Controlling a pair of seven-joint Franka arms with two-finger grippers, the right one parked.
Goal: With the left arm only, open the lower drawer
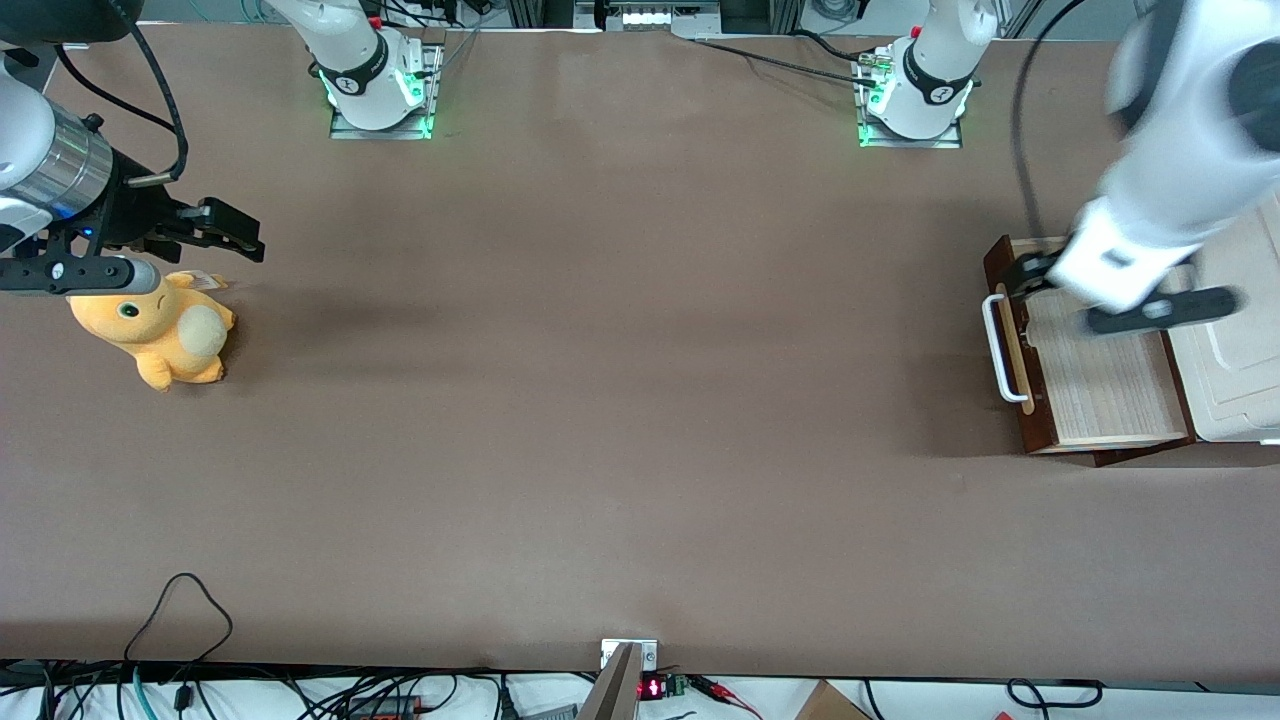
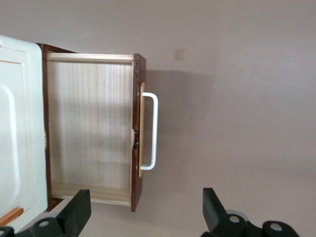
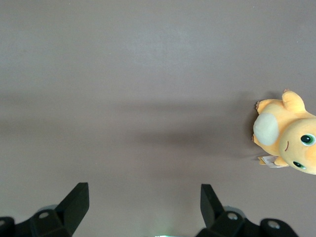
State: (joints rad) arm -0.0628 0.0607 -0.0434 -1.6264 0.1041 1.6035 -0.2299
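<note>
The lower drawer (image 1: pixel 1100 385) stands pulled out of its cabinet, its pale wood-grain inside (image 2: pixel 89 128) showing bare. Its dark reddish-brown front carries a white bar handle (image 1: pixel 995 350) (image 2: pixel 154 131) on a pale strip. The left arm (image 1: pixel 1170 170), white and blurred, reaches over the drawer. My gripper (image 1: pixel 1030 275) (image 2: pixel 145 207) hangs open above the end of the drawer front that is farther from the front camera. Nothing is between its black fingers (image 2: pixel 79 210), and it touches neither handle nor drawer.
The cream-white cabinet top (image 1: pixel 1240 340) (image 2: pixel 17 133) lies beside the drawer at the working arm's end of the table. An orange plush toy (image 1: pixel 160 325) (image 3: pixel 286 136) lies toward the parked arm's end. Brown table surface (image 1: pixel 620 350) stretches between them.
</note>
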